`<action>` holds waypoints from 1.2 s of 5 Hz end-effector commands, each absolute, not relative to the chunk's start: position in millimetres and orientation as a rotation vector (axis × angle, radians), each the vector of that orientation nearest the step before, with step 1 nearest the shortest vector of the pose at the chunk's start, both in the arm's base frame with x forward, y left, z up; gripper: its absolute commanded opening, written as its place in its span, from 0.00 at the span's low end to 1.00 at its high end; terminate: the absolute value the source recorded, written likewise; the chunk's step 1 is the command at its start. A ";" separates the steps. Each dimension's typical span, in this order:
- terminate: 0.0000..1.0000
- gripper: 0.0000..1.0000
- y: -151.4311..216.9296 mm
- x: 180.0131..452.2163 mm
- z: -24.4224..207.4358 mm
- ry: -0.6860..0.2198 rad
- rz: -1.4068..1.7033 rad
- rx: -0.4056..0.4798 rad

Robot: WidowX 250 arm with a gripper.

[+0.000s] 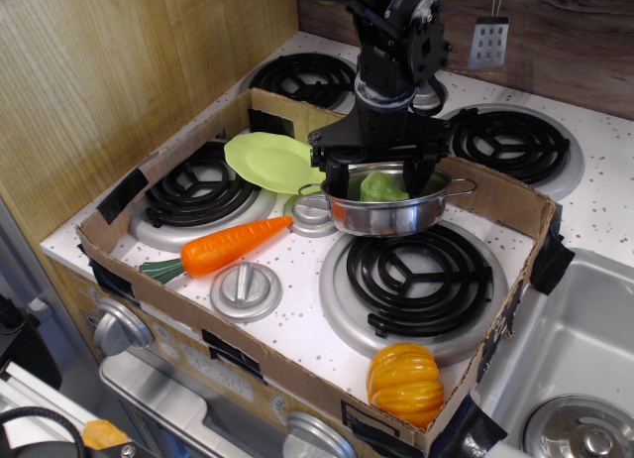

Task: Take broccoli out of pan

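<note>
The shiny steel pan (388,216) with two loop handles stands at the back edge of the front right burner, inside the cardboard tray. The pale-green broccoli (378,188) lies in it, partly hidden by the gripper. My black gripper (377,180) has come down into the pan from above. Its two fingers are spread wide, one on each side of the broccoli, with the fingertips (335,187) below the pan's rim. The fingers do not grip the broccoli.
A yellow-green plate (276,162) lies left of the pan. An orange carrot (224,247) lies in front of it, an orange pumpkin (404,381) at the tray's front right corner. Cardboard walls (495,187) ring the stove top. A sink (584,359) is on the right.
</note>
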State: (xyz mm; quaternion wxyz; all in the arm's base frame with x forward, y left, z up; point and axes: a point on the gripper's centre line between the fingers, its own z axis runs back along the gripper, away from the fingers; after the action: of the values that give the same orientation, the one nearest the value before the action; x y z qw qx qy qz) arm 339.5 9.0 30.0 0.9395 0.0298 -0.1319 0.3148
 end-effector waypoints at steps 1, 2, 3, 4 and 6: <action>0.00 1.00 10.6 346.7 42.2 -0.353 0.641 0.012; 0.00 0.00 13.4 347.5 39.9 -0.370 0.615 -0.013; 0.00 0.00 14.3 346.1 40.0 -0.371 0.605 -0.014; 0.00 0.00 13.2 343.8 45.2 -0.366 0.610 -0.007; 0.00 0.00 21.1 349.0 91.5 -0.361 0.602 0.040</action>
State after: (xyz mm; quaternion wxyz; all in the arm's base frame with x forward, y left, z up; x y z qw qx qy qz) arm 342.4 19.9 70.5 0.9447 0.0312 -0.1439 0.2932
